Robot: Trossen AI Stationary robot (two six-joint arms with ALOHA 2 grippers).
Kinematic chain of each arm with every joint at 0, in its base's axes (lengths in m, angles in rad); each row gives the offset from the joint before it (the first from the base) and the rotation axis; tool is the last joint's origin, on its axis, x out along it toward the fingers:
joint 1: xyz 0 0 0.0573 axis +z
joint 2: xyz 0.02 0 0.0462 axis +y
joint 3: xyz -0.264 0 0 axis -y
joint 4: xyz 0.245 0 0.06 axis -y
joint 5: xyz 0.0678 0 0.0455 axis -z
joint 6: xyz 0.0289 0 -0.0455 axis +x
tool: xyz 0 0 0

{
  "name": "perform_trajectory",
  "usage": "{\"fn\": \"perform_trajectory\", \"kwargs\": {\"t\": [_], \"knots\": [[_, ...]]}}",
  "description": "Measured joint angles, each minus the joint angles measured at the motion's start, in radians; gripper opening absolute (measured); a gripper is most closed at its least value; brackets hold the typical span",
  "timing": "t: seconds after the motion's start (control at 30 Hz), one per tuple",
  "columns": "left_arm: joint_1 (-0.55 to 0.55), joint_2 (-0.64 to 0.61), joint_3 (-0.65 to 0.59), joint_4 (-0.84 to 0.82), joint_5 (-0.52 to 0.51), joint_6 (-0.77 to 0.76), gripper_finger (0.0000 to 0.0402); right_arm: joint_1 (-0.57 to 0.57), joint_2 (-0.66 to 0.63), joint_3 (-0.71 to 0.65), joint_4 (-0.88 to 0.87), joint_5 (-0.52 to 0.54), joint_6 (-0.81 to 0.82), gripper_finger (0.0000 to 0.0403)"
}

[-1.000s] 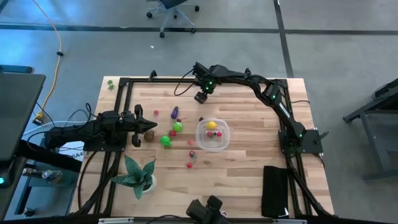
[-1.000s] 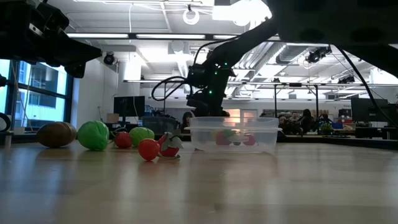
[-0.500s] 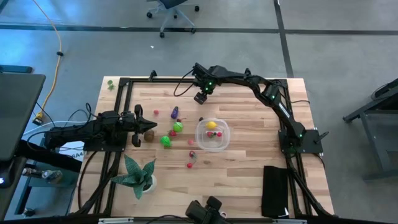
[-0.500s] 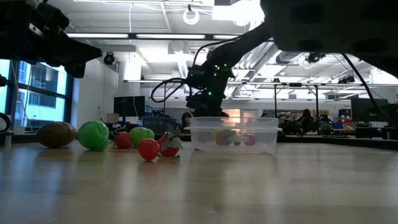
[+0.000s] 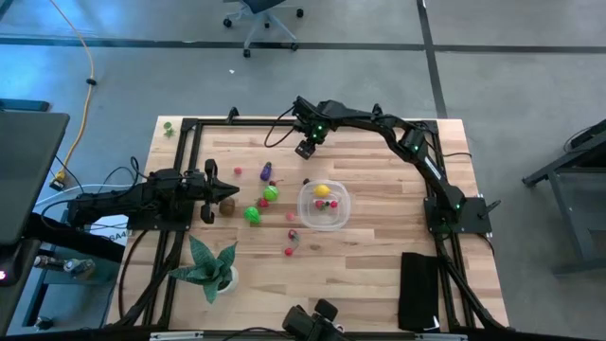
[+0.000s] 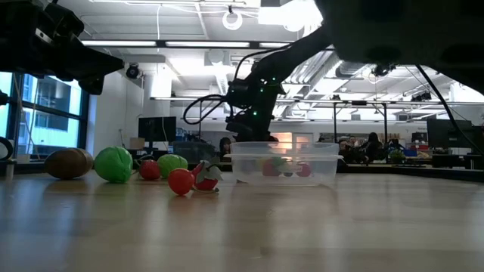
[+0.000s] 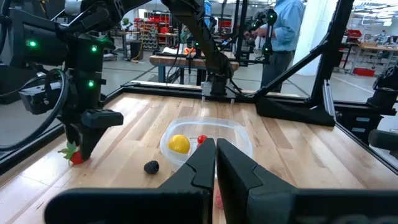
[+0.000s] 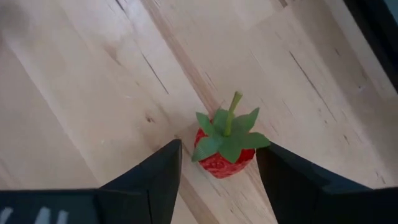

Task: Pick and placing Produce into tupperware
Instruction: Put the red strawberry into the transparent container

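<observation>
Tabletop (image 8: 74,93): only right wrist shows strawberry (image 8: 224,146) between tool (image 8: 217,177) fingers.

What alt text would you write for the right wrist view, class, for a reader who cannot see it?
A small red toy strawberry with a green leafy cap and stem lies on the pale wooden table, framed between the two dark fingers of the right tool. The fingers stand apart on either side of it, not yet touching it.

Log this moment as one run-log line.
right gripper: open, straddling strawberry | left gripper: shut, idle | tupperware: partly filled
</observation>
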Motion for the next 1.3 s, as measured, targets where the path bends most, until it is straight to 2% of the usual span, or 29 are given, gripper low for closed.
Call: {"fn": "perform_trajectory", "kwargs": {"t": [0.47,0.97,1.3], "knots": [[0.0,0.0,0.0,0.0,0.0,0.0,0.0005,0.005,0.027,0.0,0.02,-0.013,0.004,0.0143],[0.0,0.0,0.0,0.0,0.0,0.0,0.0005,0.006,0.024,0.0,0.014,-0.014,-0.015,0.014],[0.0,0.0,0.0,0.0,0.0,0.0,0.0005,0.041,-0.107,0.0,-0.075,-0.019,-0.044,0.0139]]}}
